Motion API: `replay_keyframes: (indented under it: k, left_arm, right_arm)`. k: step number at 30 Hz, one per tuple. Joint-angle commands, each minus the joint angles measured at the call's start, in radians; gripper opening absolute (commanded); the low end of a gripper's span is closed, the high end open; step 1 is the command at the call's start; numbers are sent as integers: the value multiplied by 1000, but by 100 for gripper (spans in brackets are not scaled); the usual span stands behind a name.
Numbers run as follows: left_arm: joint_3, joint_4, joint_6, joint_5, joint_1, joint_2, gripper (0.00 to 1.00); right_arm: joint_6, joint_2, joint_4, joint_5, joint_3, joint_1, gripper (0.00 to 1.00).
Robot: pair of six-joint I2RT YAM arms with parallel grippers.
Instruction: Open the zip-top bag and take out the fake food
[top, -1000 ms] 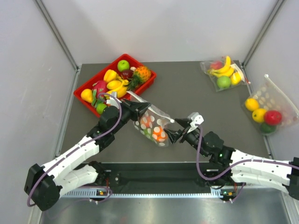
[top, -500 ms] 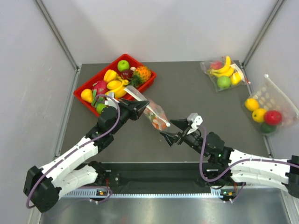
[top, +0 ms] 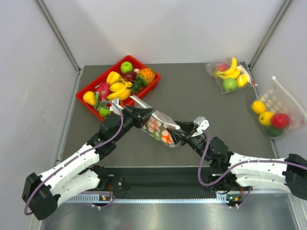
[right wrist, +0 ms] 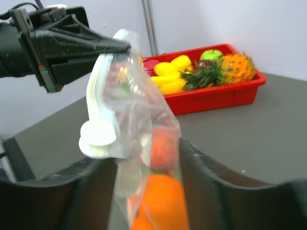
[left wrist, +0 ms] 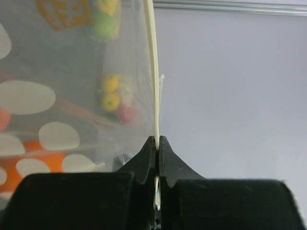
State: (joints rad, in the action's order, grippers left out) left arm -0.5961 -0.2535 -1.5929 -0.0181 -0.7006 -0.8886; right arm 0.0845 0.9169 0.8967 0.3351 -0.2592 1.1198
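The zip-top bag [top: 159, 125], clear with pale dots, hangs in the air between my two grippers. My left gripper [top: 143, 115] is shut on its white zip strip [left wrist: 154, 86], which runs straight up from the closed jaws [left wrist: 157, 140]. My right gripper [top: 183, 135] is open, its fingers on either side of the bag's other end [right wrist: 139, 124]. The orange fruit [right wrist: 160, 203] and the pinkish peach [right wrist: 163, 146] sit inside the bag between those fingers; the green one barely shows. The white zip slider [right wrist: 98, 139] is at the left finger.
A red tray [top: 85, 94] of fake fruit with a pineapple stands at the back left, also in the right wrist view [right wrist: 216, 98]. A clear banana-and-apple bag [top: 229, 75] and a bigger dotted fruit bag [top: 276, 111] lie at the right.
My right gripper was already at the bag; it is now closing, and its still open fingers straddle the bag's end. The bag has swung back out flat. The left gripper keeps its hold.
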Motion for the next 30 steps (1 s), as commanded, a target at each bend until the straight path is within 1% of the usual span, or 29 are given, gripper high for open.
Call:
replay_keyframes:
  k: [1, 2, 3, 5, 7, 8, 9, 10, 11, 12, 13, 14, 16, 17, 19, 20, 21, 22, 23, 24, 26, 27, 29, 30]
  left_arm:
    - [45, -35, -38, 14, -7, 51, 0]
    - [53, -32, -38, 41, -8, 71, 0]
    - [68, -29, -39, 47, -8, 92, 0]
    - [74, -15, -26, 53, -8, 112, 0]
    - [84, -1, 8, 58, -10, 140, 0]
    - [87, 9, 28, 60, -7, 149, 0]
    - [97, 23, 78, 46, -7, 157, 5]
    - [104, 28, 105, 37, -7, 174, 21]
    - [110, 34, 126, 27, -8, 184, 35]
    - [120, 22, 193, -8, -7, 194, 46]
    - [117, 29, 239, -20, -7, 212, 55]
    - [108, 49, 279, -31, -5, 218, 73]
    - [60, 75, 446, -37, -7, 217, 85]
    - [30, 110, 575, -45, -7, 212, 91]
    - [-54, 151, 718, -27, -7, 192, 91]
    - [-76, 154, 849, -16, -7, 185, 91]
    - [-93, 146, 910, 1, -7, 177, 91]
    - [-117, 126, 974, 51, -7, 160, 91]
    - [-129, 93, 1098, 135, -7, 146, 90]
    - [-145, 88, 1158, 195, -7, 133, 89]
    - [-195, 88, 1270, 339, -11, 82, 87]
    - [-215, 92, 1357, 363, -13, 70, 86]
    - [-225, 94, 1453, 411, -31, 53, 85]
    - [-232, 105, 1549, 409, -42, 53, 84]
  right_arm:
    - [-28, -19, 104, 38, -12, 15, 46]
    - [-37, -24, 97, 42, -12, 17, 42]
    - [-48, -39, 94, 53, -5, 15, 33]
    - [-51, -44, 94, 62, 0, 15, 17]
    - [-54, -70, 102, 67, 14, 17, 2]
    - [-54, -81, 90, 68, 14, 15, 0]
    - [-48, -107, 64, 77, -3, 15, 0]
    - [-45, -122, -34, 88, -18, 15, 0]
    - [-40, -136, -74, 88, -34, 15, 0]
    - [-35, -160, -129, 94, -63, 15, 0]
    - [-28, -173, -210, 97, -75, 17, 0]
    - [-13, -185, -258, 97, -86, 14, 0]
    - [14, -213, -353, 110, -132, 17, 0]
    - [38, -217, -451, 111, -149, 15, 0]
    - [63, -224, -545, 105, -202, 15, 0]
    - [87, -224, -626, 104, -219, 15, 0]
    - [99, -220, -674, 102, -253, 15, 0]
    - [110, -216, -711, 91, -271, 15, 0]
    - [130, -211, -749, 88, -291, 15, 0]
    - [144, -198, -828, 84, -326, 15, 0]
    - [178, -181, -896, 74, -370, 17, 0]
    - [188, -164, -983, 73, -409, 15, 0]
    - [218, -151, -1042, 61, -445, 15, 0]
    - [227, -142, -1065, 56, -475, 17, 0]
